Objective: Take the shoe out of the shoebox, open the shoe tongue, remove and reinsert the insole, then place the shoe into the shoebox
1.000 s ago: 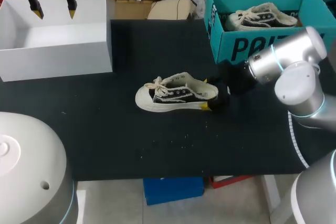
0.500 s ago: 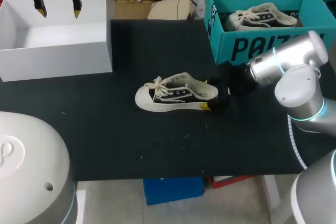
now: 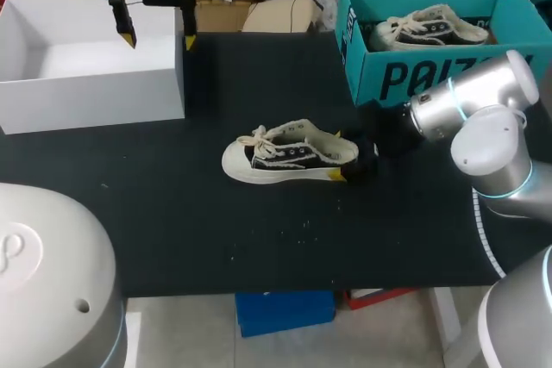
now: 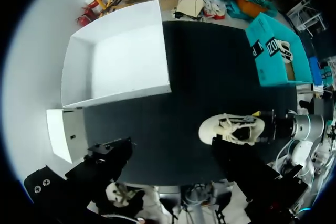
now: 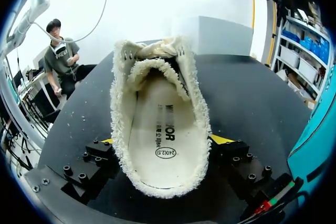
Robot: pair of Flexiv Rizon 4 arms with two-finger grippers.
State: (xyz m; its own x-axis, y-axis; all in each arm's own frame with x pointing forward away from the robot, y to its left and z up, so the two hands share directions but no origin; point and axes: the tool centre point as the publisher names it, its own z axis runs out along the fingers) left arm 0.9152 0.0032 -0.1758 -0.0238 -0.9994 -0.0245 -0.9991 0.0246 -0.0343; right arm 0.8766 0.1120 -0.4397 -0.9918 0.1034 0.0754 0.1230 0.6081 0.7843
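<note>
Right arm: grey rounded joints, cyan light rings. Right hand: black, socket screws, yellow fingertips.

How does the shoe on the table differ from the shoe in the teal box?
The shoe on the table stands on the black table, while the shoe in the box lies inside the teal shoebox. The right pincer clamps the first at its heel; nothing touches the second. Both are low dark sneakers with cream laces and pale soles.
</note>
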